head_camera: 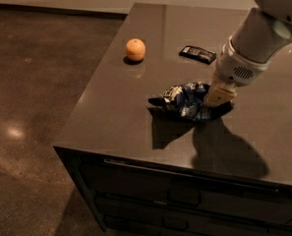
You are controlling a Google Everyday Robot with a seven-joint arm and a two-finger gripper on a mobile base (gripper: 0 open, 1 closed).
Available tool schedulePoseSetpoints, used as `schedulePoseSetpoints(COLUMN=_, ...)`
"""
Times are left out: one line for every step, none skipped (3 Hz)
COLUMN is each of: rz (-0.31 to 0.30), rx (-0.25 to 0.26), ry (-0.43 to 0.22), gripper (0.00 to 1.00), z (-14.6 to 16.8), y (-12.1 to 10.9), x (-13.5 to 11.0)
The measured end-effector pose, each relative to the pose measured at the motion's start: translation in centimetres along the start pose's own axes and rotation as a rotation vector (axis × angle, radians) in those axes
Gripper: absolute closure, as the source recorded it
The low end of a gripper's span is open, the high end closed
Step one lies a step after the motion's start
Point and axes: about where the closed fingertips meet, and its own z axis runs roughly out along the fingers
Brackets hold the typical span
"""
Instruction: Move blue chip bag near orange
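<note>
The blue chip bag [185,101], crumpled dark-blue foil with white patches, hangs a little above the dark table [111,112], with its shadow on the surface below it. My gripper [215,102] is shut on the bag's right end; one cream finger [220,93] shows, the other is hidden behind the bag. The orange [135,49] sits on the table to the far left of the bag, well apart from it.
A small flat black packet [197,54] lies on the table behind the bag, right of the orange. The table's left edge [94,85] and front edge drop to a brown floor [32,82]. Drawers run under the front edge.
</note>
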Motion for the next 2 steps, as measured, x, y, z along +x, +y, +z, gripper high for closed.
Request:
schedulePoseSetpoints(rz=0.016, rx=0.015, ry=-0.027, gripper=1.00, z=-1.1, y=-1.5, x=-3.1)
schedulePoseSetpoints(rz=0.019, rx=0.035, ry=-0.025, gripper=1.00, z=-0.7, y=-3.0, x=-6.3)
